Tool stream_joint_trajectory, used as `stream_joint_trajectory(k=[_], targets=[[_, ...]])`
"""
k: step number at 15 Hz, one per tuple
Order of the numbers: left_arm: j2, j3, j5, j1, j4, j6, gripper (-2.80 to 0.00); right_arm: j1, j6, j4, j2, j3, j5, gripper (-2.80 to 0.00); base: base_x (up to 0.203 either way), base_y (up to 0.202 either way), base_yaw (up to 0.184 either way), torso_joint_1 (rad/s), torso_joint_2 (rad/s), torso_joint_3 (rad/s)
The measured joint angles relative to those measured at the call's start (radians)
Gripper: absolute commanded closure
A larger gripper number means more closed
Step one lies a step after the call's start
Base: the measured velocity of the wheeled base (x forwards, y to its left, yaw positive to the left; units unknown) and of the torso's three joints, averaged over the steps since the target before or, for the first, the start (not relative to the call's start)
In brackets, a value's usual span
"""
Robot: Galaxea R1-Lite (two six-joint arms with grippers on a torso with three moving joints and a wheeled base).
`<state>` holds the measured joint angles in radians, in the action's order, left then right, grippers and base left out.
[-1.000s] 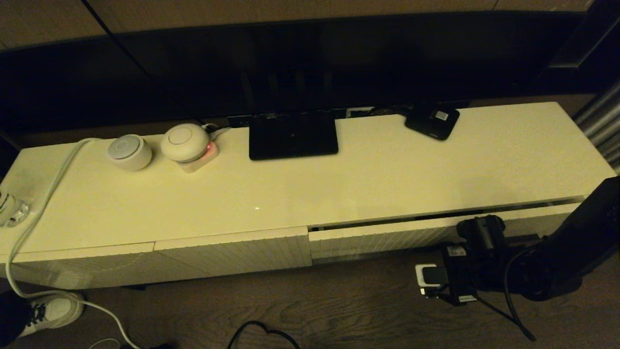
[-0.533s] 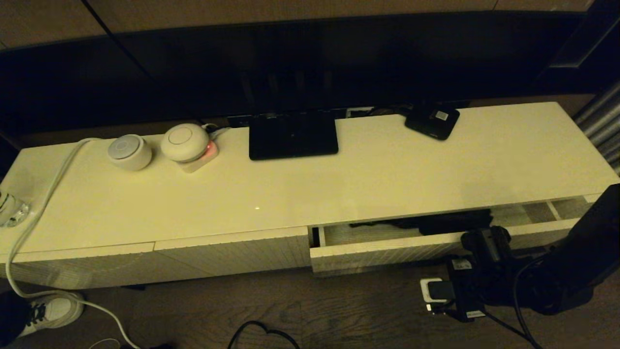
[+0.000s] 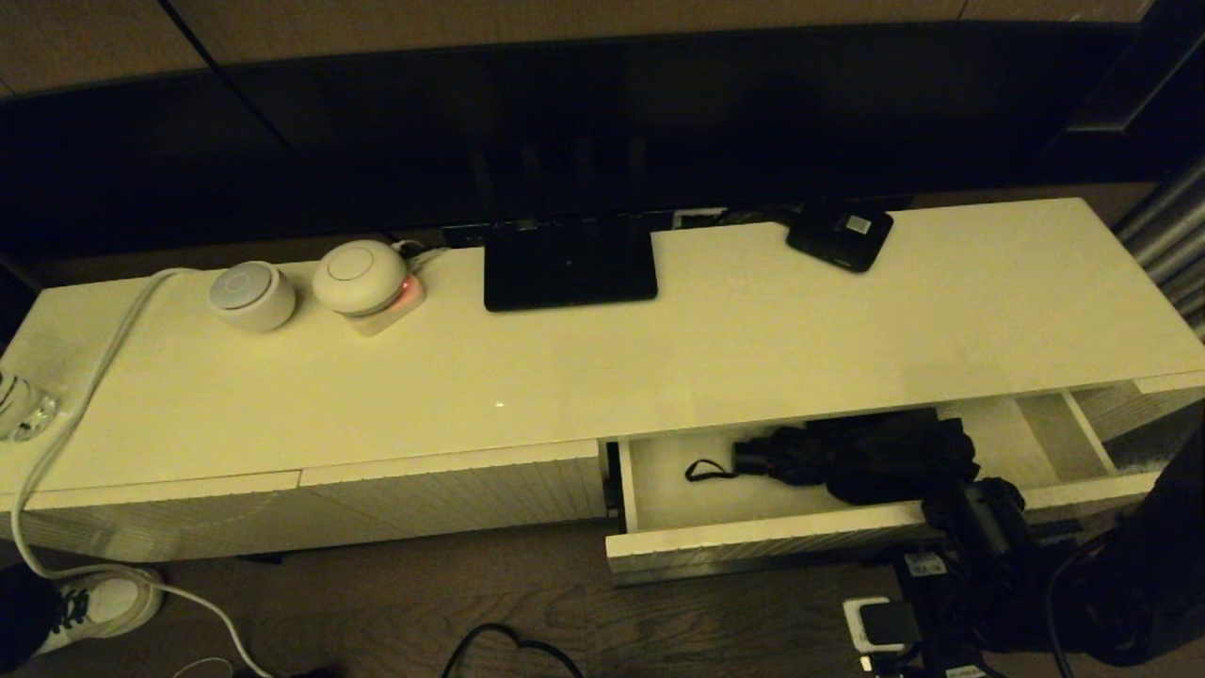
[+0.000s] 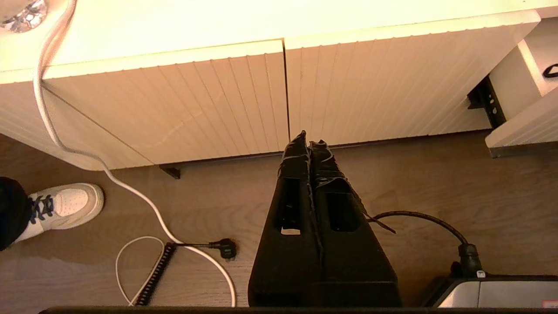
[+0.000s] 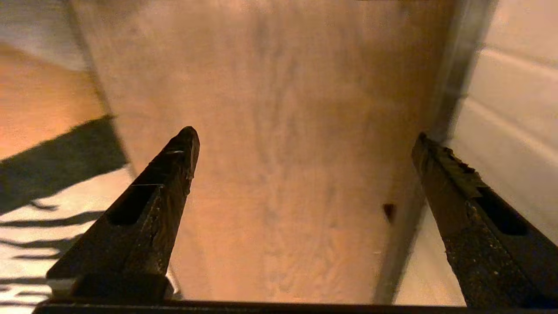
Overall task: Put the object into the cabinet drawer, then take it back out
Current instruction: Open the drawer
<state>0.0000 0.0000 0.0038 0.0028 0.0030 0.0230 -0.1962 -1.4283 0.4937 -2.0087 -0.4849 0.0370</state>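
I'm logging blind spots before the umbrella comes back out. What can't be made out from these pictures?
- Umbrella: head view, its lower right edge is partly hidden behind the right arm.
- Right gripper: its own view shows open fingers before a blurred surface; what that is cannot be told.
- Drawer: head view, its slot handle is not visible.
- Left gripper: shut, parked low, absent from head view.

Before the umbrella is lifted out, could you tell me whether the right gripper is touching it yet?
Apart. The right wrist view shows the right gripper open with only a bare surface between its fingers; in the head view the umbrella lies untouched in the drawer.
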Motion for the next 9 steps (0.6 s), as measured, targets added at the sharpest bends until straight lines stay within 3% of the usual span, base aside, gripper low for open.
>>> stream_joint_trajectory(k=[5, 6, 9], targets=[[0.0, 0.0, 0.0, 0.0, 0.0, 0.0, 0.0, 0.0, 0.0, -0.012, 0.113, 0.007, 0.007, -2.8, 0.0, 0.0, 0.0, 0.0, 0.0, 0.0], [0.0, 0.0, 0.0, 0.0, 0.0, 0.0, 0.0, 0.0, -0.001, -0.026, 0.147, 0.024, 0.007, 0.0, 0.0, 0.0, 0.0, 0.0, 0.0, 0.0], [0.0, 0.0, 0.0, 0.0, 0.0, 0.0, 0.0, 0.0, -0.001, -0.107, 0.275, 0.095, 0.004, 0.0, 0.0, 0.0, 0.0, 0.0, 0.0, 0.0]])
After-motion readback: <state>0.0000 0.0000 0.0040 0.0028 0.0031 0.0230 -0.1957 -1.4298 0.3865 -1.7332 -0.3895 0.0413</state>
